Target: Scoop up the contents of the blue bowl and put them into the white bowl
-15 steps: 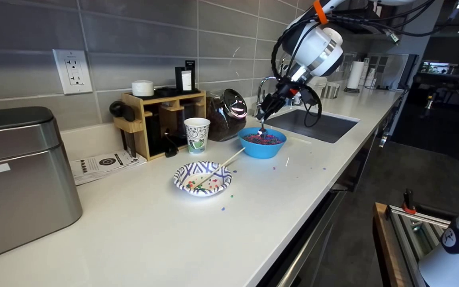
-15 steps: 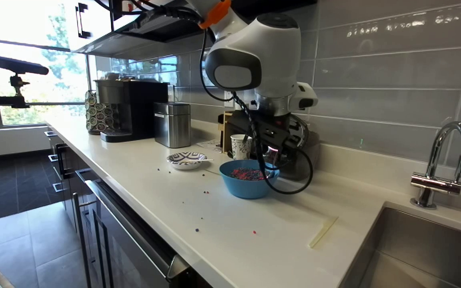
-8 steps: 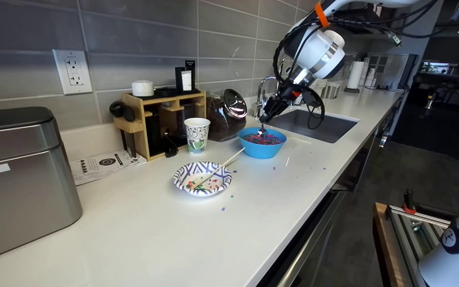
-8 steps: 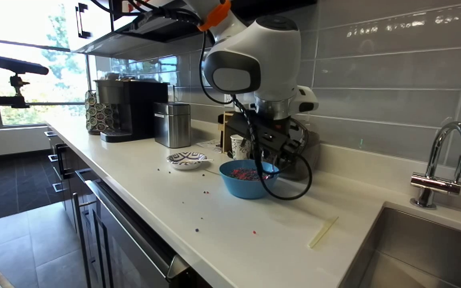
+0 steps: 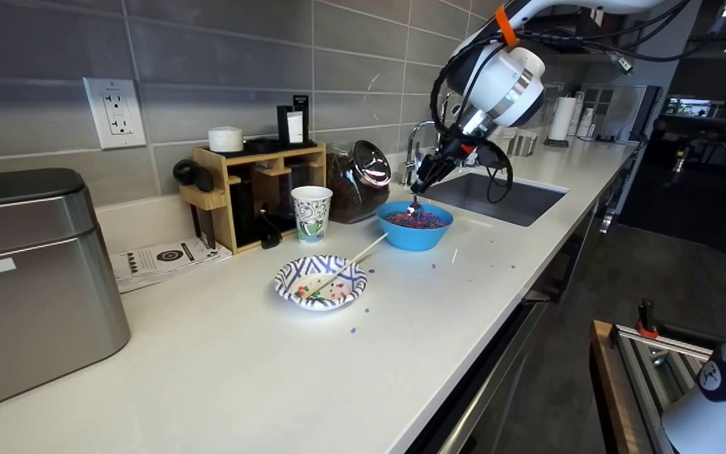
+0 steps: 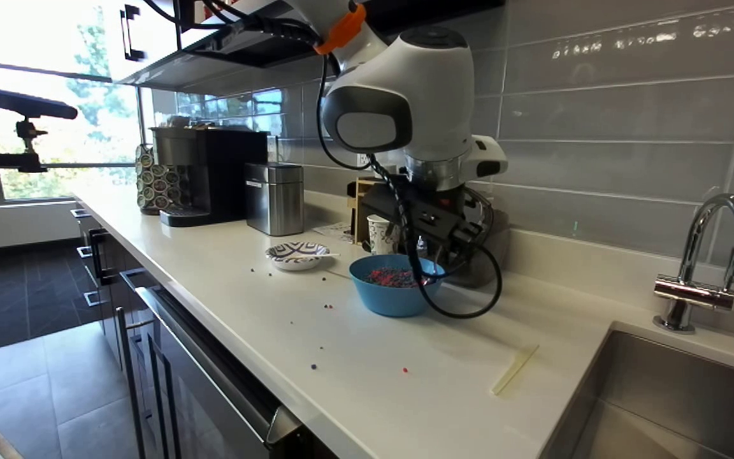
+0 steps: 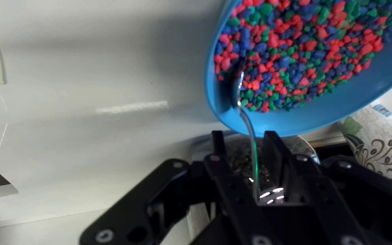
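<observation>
The blue bowl [image 5: 414,238] stands on the counter near the sink, also in an exterior view [image 6: 387,298] and the wrist view [image 7: 284,126]. Its contents [image 7: 294,58] are loose red, green and blue bits. A metal spoon [image 7: 249,124] leans over the bowl's rim, its head partly sunk in the bits. My gripper [image 7: 244,133] is open at the rim. The spoon's handle stands between its jaws, with a visible gap on both sides. The white bowl [image 5: 309,267], blue-patterned, stands apart; it holds a few bits and a thin stick [image 5: 363,251]. It also shows in an exterior view [image 6: 287,253].
A paper cup [image 5: 311,214] and a dark-filled jar [image 5: 351,189] stand close behind the blue bowl. A wooden organizer [image 5: 275,157] stands against the wall. The sink [image 6: 673,382] and faucet [image 6: 685,280] lie beside the bowl. Stray bits [image 6: 405,370] dot the counter.
My arm and gripper have shifted and tilted slightly at the blue bowl, and the hanging cable has swung a little. The bowls and spoon look unmoved.
</observation>
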